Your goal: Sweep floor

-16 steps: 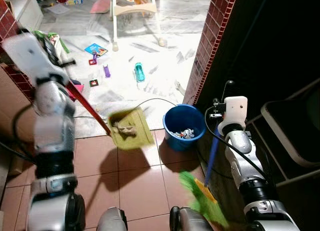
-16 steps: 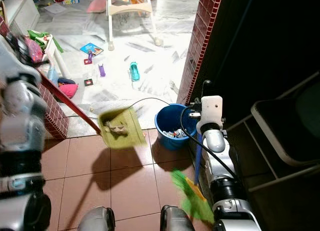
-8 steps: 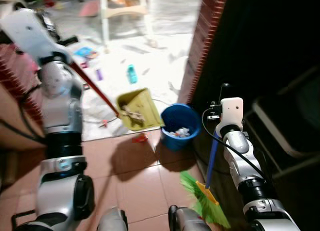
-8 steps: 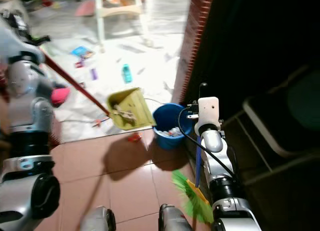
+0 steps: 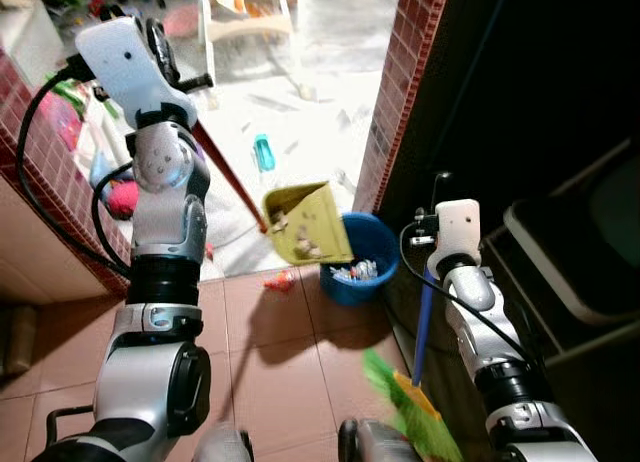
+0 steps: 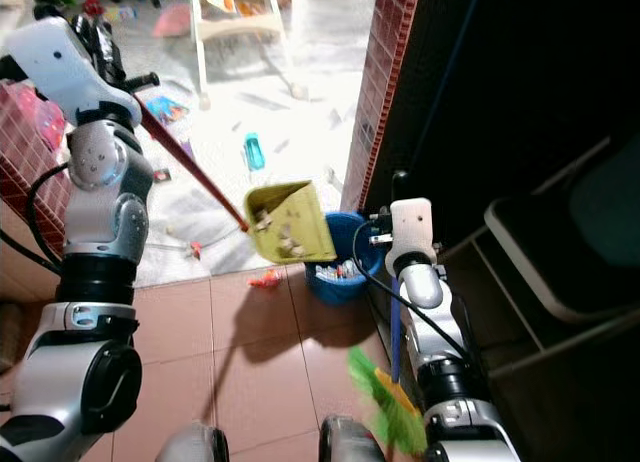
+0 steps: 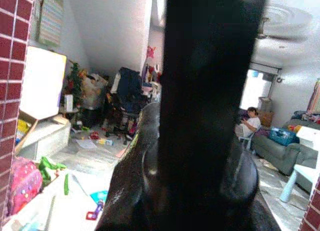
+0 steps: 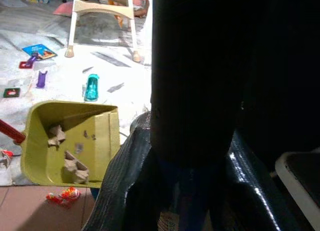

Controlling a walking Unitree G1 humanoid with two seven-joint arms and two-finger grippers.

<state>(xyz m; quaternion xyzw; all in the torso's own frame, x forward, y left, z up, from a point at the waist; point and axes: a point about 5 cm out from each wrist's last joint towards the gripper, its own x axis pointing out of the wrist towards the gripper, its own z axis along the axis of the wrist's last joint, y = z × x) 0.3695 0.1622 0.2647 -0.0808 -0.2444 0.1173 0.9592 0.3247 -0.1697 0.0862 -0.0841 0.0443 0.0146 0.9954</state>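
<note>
Red-tiled floor (image 5: 290, 352) beside a brick pillar (image 5: 395, 77); no writing legible. Left gripper (image 7: 200, 156), fingers clamped on the red handle (image 5: 232, 187), holds the yellow dustpan (image 5: 305, 222) with scraps tilted beside the blue bucket (image 5: 365, 272). Right gripper (image 8: 187, 156) clasps the blue broom shaft (image 5: 424, 322); green bristles (image 5: 410, 417) at the floor.

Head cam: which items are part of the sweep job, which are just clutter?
Job:
- yellow dustpan, scraps inside, tilted beside the bucket
- blue bucket
- green broom
- red wrapper on the tiles

Clutter:
- teal bottle
- white chair
- pink bag
</note>
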